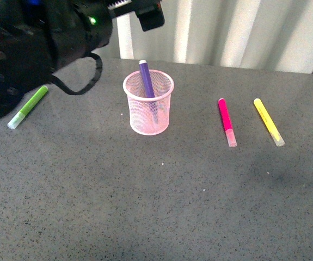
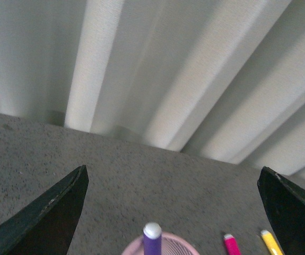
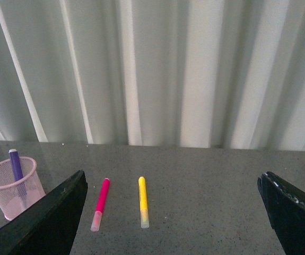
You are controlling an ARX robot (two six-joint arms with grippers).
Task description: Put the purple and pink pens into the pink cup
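the purple pen stands in the pink cup while the pink pen lies on the table to its right; left claw and right claw gape empty, so the right should grip it next.

No legible txt, labels or nos. anywhere.

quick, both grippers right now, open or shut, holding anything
left gripper: open, holding nothing; the purple pen stands in the pink cup below it.
right gripper: open, holding nothing.
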